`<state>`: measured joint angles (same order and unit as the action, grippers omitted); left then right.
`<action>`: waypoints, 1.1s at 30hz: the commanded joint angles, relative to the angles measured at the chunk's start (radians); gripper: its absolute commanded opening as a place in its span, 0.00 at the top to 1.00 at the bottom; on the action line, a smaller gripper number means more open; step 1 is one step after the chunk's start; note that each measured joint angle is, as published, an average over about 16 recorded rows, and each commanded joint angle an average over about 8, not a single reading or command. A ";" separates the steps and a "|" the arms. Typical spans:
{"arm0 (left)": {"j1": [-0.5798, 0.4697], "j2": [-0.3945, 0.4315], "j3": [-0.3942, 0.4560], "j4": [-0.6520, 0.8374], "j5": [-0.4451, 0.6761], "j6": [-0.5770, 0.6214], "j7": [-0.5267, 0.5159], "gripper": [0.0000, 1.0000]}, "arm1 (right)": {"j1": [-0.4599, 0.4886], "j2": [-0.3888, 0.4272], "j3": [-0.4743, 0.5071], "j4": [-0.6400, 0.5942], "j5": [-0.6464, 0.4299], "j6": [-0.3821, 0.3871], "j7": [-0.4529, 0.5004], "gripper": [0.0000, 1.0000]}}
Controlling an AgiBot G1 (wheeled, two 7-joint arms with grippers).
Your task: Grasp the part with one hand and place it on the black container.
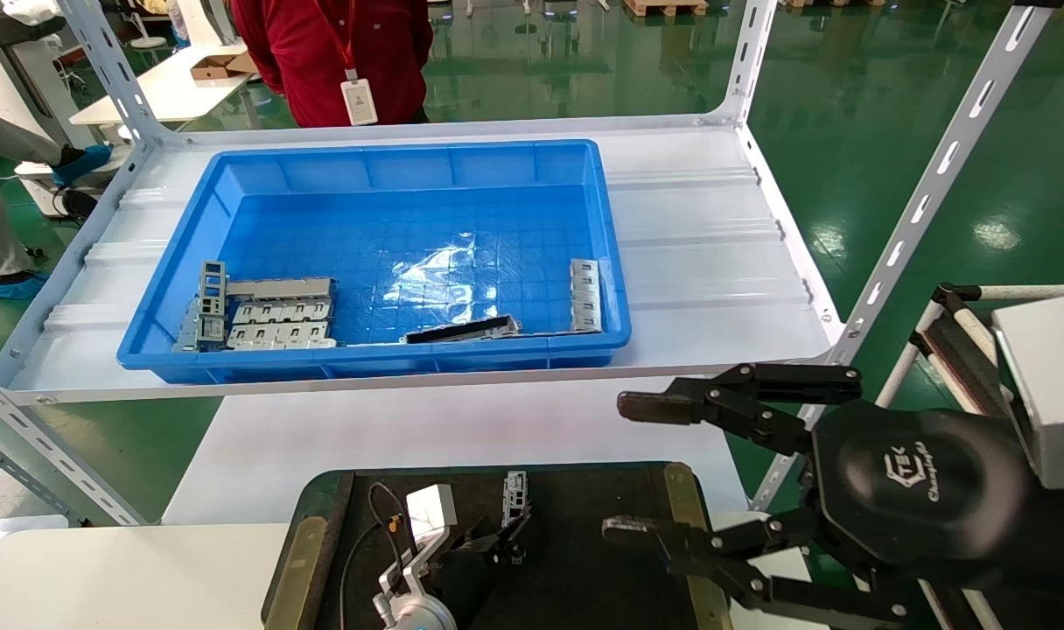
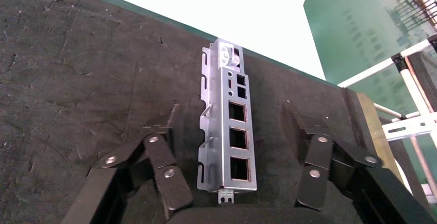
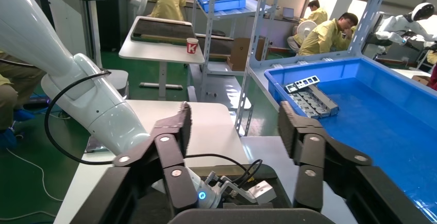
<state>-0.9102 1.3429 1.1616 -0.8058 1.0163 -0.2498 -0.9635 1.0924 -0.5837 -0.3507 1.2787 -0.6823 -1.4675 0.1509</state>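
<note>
The part (image 2: 228, 131), a narrow silver-grey bracket with a row of rectangular cutouts, lies flat on the black container (image 2: 77, 80). My left gripper (image 2: 231, 116) is open around it; its fingers (image 2: 170, 126) stand clear of the part on both sides. In the head view the part (image 1: 515, 492) is near the middle of the black container (image 1: 593, 542), with the left gripper (image 1: 504, 528) low over it. My right gripper (image 1: 621, 465) is open and empty, held in the air past the container's right edge; it also shows in the right wrist view (image 3: 234, 116).
A large blue bin (image 1: 392, 166) stands on the white shelf behind. It holds wider grey plates (image 1: 278, 319), a dark long strip (image 1: 462, 330) and other brackets (image 1: 584, 293). Slanted shelf posts (image 1: 926, 192) rise on the right. A person in red (image 1: 339, 52) stands behind the shelf.
</note>
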 commanded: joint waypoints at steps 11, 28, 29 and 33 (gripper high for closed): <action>-0.017 -0.020 0.044 -0.045 -0.060 -0.023 0.035 0.00 | 0.000 0.000 0.000 0.000 0.000 0.000 0.000 0.00; 0.018 -0.296 0.037 -0.385 -0.024 0.052 0.043 0.00 | 0.000 0.000 -0.001 0.000 0.000 0.000 0.000 0.00; 0.021 -0.316 0.035 -0.405 -0.020 0.061 0.042 0.00 | 0.000 0.000 -0.001 0.000 0.000 0.000 0.000 0.00; 0.030 -0.400 0.023 -0.475 -0.004 0.111 0.037 0.00 | 0.000 0.000 -0.001 0.000 0.000 0.000 0.000 0.00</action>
<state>-0.8850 0.9483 1.1794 -1.2666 1.0096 -0.1275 -0.9275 1.0925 -0.5835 -0.3514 1.2787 -0.6819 -1.4672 0.1506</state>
